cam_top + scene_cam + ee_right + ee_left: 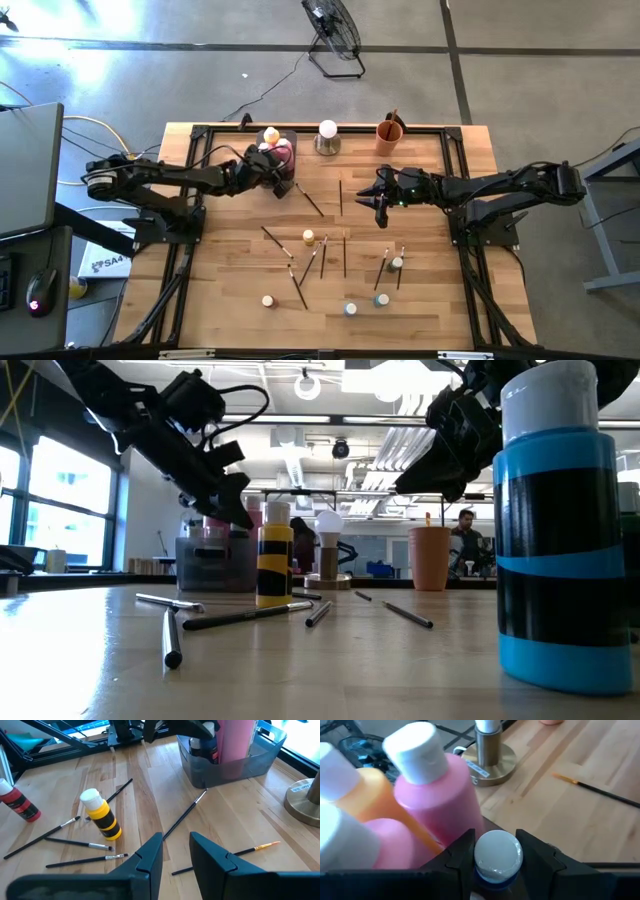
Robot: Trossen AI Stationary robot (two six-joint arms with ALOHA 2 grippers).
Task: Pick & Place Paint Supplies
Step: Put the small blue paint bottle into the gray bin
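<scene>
Concrete floor and a floor fan frame the wooden counter, where most of the paint supplies lie loose across the lower middle of the high view: thin dark brushes scattered at angles, a yellow-and-black bottle, and several tiny white-capped bottles near the bottom. At the upper centre sits the grey tray, already carrying a large pink bottle and an orange-yellow one, with the white ball on its metal base and the orange cup beside it to the right. The left gripper hangs at the tray's edge, its fingers pinching a small bottle with a pale cap by the cap itself. That looks a sound hold: these little bottles are probably light, rigid plastic, smooth enough to slip, so a grip on the cap's sides should keep them from sliding. The right gripper hovers above the counter at centre right of the high view, fingers slightly spread and holding nothing, with a brush lying ahead of it. The brushes are likely stiff, nearly weightless and prone to rolling; taking one across the middle of the handle, pressed against the wood, seems best, and the bristle tip should be spared.
</scene>
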